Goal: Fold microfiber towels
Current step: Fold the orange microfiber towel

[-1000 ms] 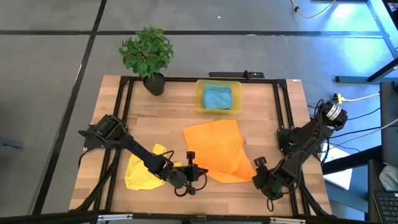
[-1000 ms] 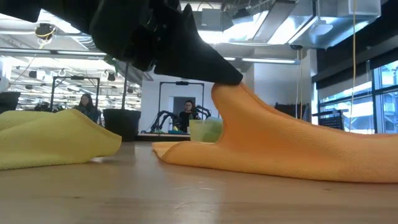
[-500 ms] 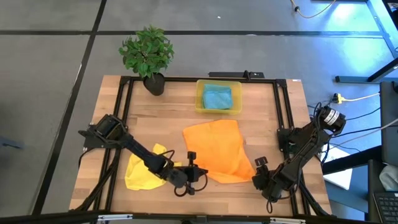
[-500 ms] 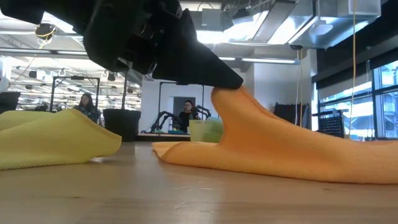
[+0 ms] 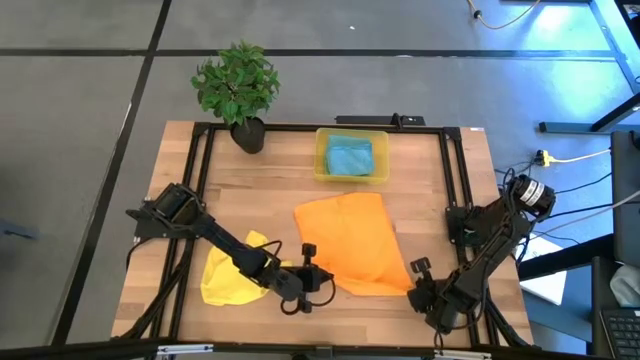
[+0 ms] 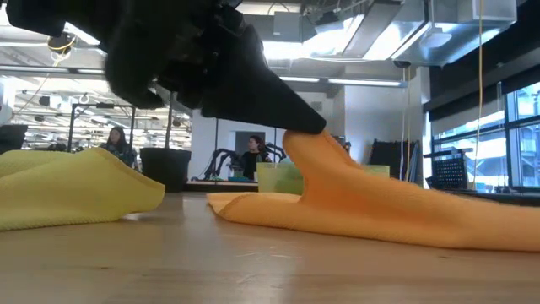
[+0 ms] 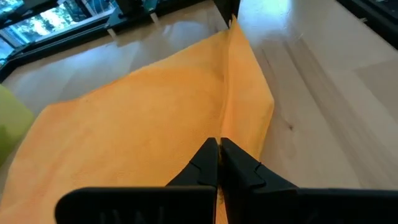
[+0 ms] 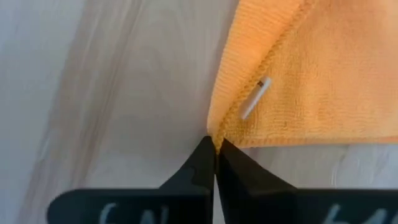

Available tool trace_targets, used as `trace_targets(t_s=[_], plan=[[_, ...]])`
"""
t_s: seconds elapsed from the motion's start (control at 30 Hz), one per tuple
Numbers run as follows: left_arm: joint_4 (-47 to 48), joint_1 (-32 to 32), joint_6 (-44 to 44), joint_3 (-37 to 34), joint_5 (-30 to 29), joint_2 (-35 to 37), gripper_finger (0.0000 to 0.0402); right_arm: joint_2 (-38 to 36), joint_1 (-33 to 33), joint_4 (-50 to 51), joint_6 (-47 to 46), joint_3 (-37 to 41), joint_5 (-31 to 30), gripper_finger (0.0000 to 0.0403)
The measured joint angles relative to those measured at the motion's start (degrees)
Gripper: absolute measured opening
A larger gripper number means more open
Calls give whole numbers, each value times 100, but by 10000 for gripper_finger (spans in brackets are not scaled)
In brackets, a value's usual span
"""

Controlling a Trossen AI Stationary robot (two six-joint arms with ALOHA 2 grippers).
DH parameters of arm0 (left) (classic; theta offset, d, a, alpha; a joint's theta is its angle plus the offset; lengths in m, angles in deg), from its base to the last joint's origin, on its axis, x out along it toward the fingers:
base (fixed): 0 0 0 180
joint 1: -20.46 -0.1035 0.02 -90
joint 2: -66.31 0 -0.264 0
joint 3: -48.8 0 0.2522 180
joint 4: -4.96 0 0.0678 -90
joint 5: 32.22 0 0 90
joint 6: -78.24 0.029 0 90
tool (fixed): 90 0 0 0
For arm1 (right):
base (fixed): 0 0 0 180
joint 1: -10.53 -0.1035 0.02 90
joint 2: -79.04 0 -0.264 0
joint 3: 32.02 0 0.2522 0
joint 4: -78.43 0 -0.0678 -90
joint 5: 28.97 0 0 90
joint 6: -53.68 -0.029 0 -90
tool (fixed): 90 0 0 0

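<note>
From the high view, an orange towel is lying near the middle of the wooden table, with its long axis running from the far side toward the near edge and leaning slightly to the right. The left gripper is sitting at the towel's near left corner and the right gripper at its near right corner. A yellow towel is lying crumpled on the near left, partly under the left arm, and a teal-blue towel is resting inside the yellow bin at the far edge, beside a potted plant.

In the low view, the left gripper is raising one orange corner into a peak, while the rest of the cloth is sloping down to the tabletop.

In the left wrist view, the dark fingers are pressed tightly together on the orange edge, and a ridge is running away from them toward the far corner.

In the right wrist view, the fingers are pinched closed on the very tip of the other corner, where a small white tag is showing.

To fold well, both pinches probably need to be travelling together toward the near edge, keeping the near hem taut so that the towel is straightening flat on the table. The right hold looks shallow, so a slow pull seems wise.
</note>
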Motion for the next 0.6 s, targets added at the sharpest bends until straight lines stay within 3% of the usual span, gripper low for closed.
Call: trace_targets(t_s=[0.33,0.6], plan=[[873,541,-667,4,308,737,0,-9,-186,-156,4,-908,-83,7],[854,1306,-817,4,406,903,0,-16,-183,-811,352,-1376,-111,4]])
